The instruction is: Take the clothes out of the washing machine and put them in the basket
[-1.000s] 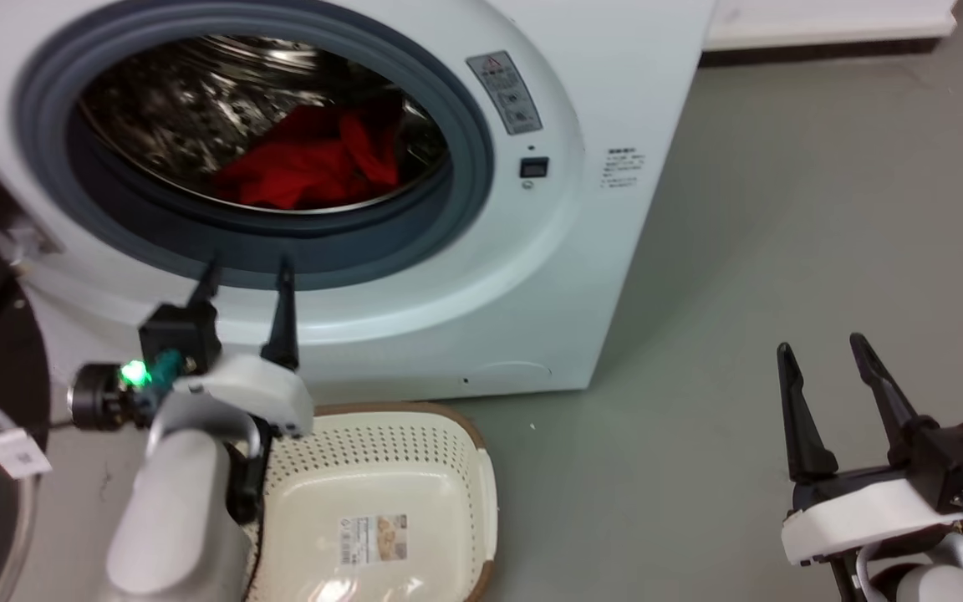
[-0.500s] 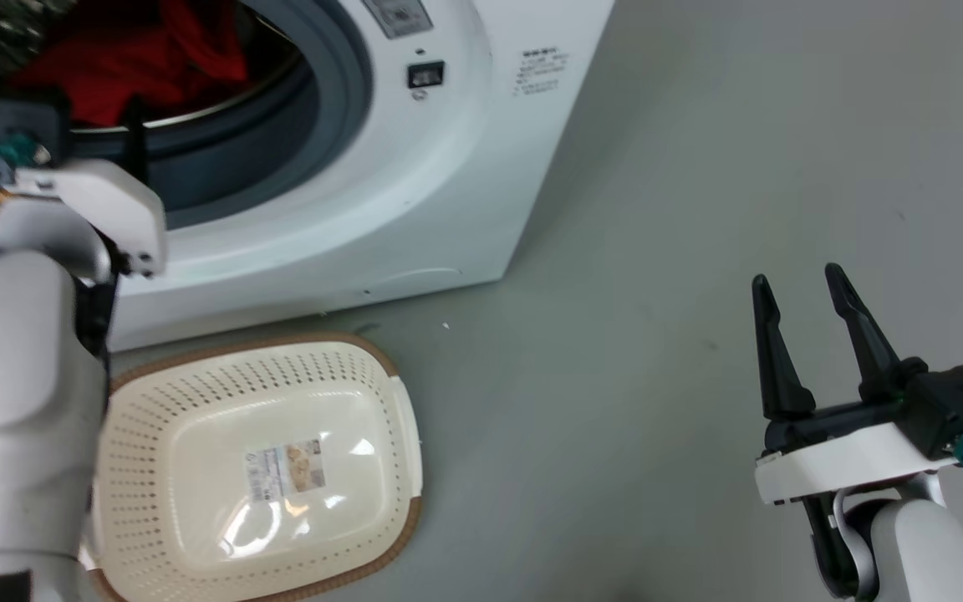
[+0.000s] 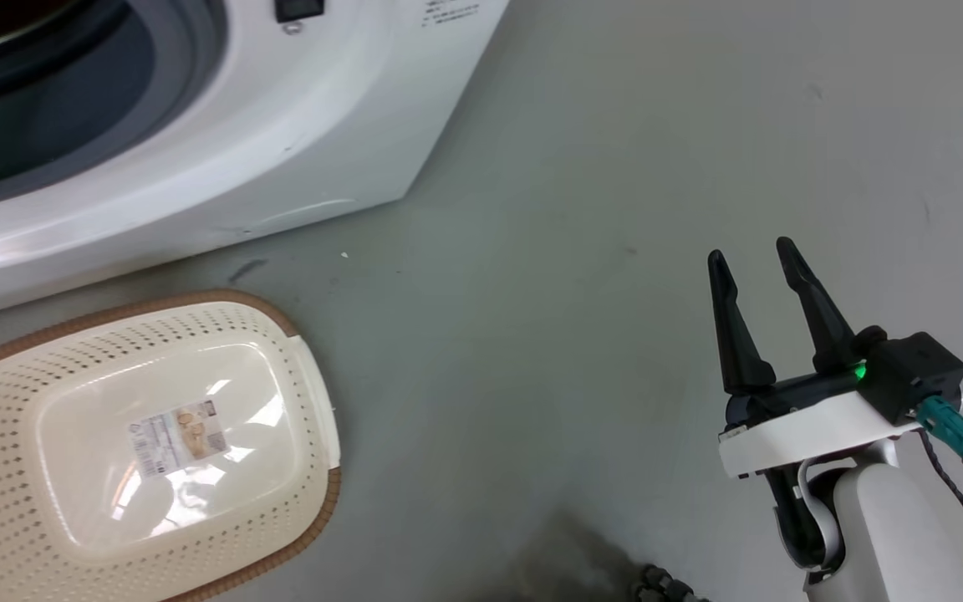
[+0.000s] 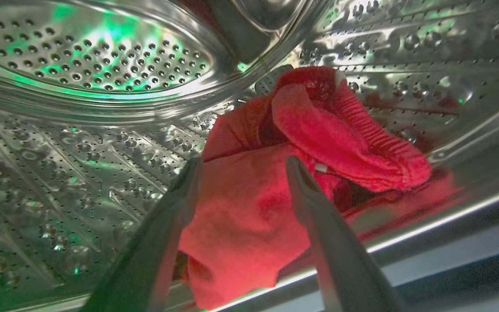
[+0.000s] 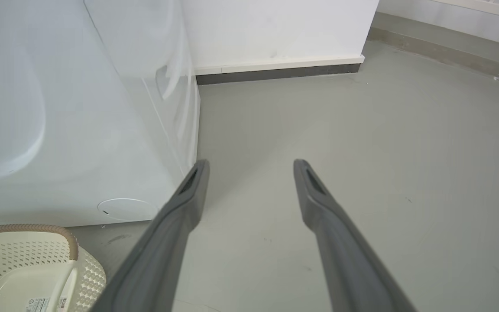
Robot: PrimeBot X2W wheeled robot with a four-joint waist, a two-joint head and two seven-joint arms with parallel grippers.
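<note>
Clothes [image 4: 249,203] lying in washing machine [image 3: 197,184], top left corner; left gripper [image 4: 243,164] hovering wide-open near them, gripping nothing. Basket [image 3: 281,351], lower left, holding 0 garments. Right gripper [image 3: 749,249] idling wide-open.

There's the right gripper [image 3: 749,249]: long black tapered fingers [image 3: 736,339], white wrist plate [image 3: 799,428], green light [image 3: 860,370] glowing, teal connector [image 3: 945,418] trailing a dark twisted cable [image 3: 955,495].

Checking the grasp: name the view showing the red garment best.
The left wrist view: the red garment sits large in the drum, framed by the left gripper. The head view catches a red sliver at its top left corner; the right wrist view faces the washing machine from outside.
</note>
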